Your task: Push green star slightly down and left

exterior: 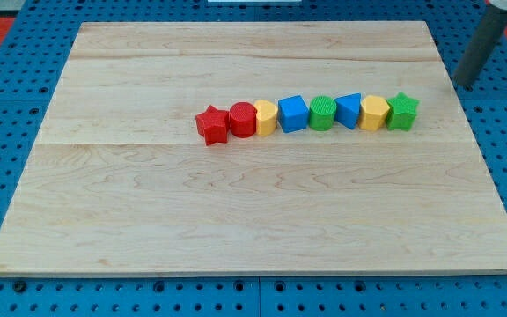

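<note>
green star [402,112], my tip [465,84] (upper right)

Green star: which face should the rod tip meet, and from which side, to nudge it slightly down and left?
Meet the green star on its upper-right face, coming from the view's top right, where my tip already stands apart from it. It ends the row, and the yellow block sits against its left, so a flatter leftward push would likely shove the row.
</note>
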{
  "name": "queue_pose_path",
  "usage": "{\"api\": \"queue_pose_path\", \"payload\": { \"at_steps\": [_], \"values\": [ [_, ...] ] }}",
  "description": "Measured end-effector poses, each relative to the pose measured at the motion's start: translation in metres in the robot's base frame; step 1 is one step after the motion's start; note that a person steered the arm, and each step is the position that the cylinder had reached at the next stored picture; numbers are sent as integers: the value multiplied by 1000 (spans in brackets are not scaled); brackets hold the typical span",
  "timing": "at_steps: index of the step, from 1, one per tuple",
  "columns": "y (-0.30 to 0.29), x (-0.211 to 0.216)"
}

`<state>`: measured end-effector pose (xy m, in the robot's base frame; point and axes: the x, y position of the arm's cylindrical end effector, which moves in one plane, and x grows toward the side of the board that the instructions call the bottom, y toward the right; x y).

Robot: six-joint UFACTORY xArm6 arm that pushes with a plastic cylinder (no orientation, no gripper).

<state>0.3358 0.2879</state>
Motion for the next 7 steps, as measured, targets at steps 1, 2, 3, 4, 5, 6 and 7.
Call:
{"api": "queue_pose_path", "payload": {
  "at_steps": [1, 2, 3, 4, 5, 6, 7],
  "values": [
    [-35, 19],
    [-92, 31],
    [-112, 40],
    [-113, 60],
    [-108, 69],
    [-108, 89],
    [-108, 111]
  ]
}}
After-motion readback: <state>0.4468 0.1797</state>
